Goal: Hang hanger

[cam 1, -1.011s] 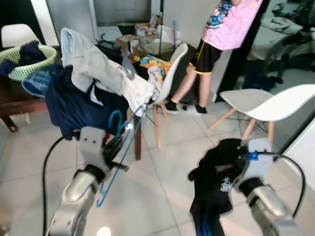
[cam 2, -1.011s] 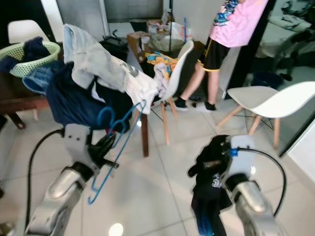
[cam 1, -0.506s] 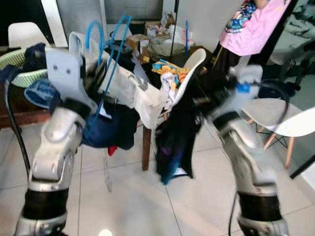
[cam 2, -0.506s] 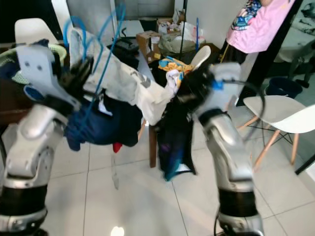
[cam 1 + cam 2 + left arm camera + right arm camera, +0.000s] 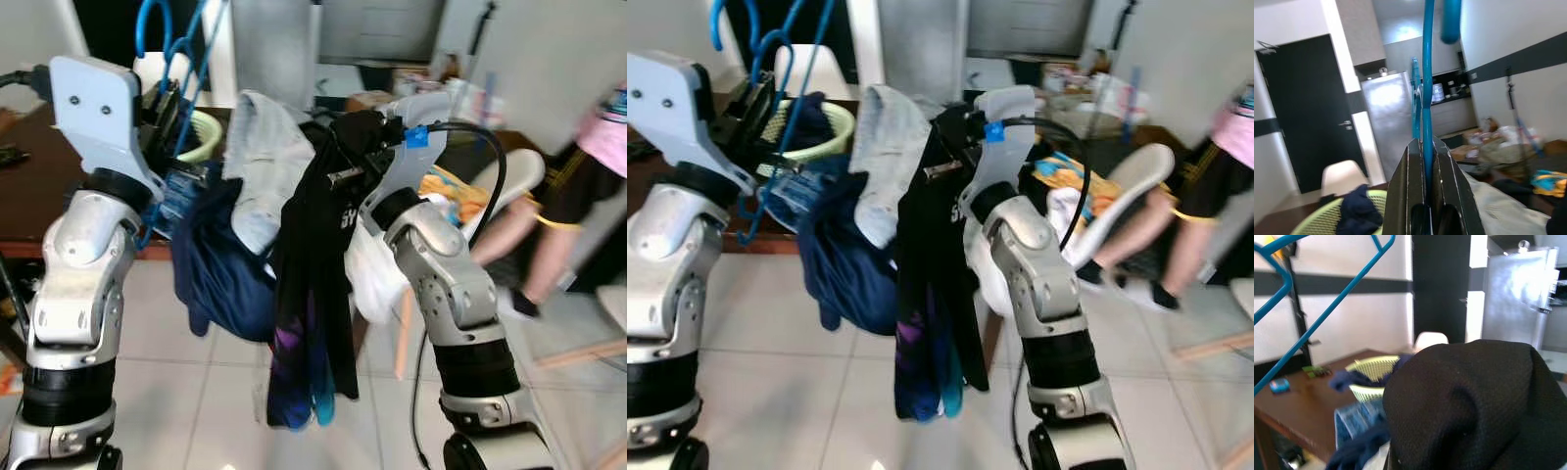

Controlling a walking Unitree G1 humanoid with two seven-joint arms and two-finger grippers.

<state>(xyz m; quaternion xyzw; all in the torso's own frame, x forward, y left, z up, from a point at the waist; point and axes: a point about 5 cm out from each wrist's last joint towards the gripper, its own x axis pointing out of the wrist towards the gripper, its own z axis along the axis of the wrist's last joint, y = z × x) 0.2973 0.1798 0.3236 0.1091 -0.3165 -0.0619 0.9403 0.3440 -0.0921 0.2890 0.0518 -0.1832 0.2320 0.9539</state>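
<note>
Left pincer: I have the left pincer (image 5: 1425,196) raised high at my left, its black fingers (image 5: 1406,196) pressed together on the wire of the blue hanger (image 5: 1426,98).
Hanger: the blue hanger rises straight up out of that grip; in the head views its hooks stand above the left wrist, over the near edge of the bench (image 5: 24,196). There look to be several blue wires bunched there, but I cannot count them.
Right pincer: my right pincer (image 5: 343,132) is lifted to chest height in the middle, buried in the black garment (image 5: 313,284). Its fingers are closed on the cloth, which covers them in the wrist view.
Black garment: it drapes from the right pincer and hangs long toward the tiled floor (image 5: 216,392), with purple and teal showing at its lower end.
Bench: dark brown wood at my left, carrying a pale green basket (image 5: 828,132) with dark clothes in it.
Clothes pile: a light grey garment (image 5: 260,166) and a navy one (image 5: 220,274) hang just behind the black garment, between my two arms.
Person: someone in a pink top (image 5: 607,137) and dark shorts stands at my right, beside a white chair (image 5: 509,181).
</note>
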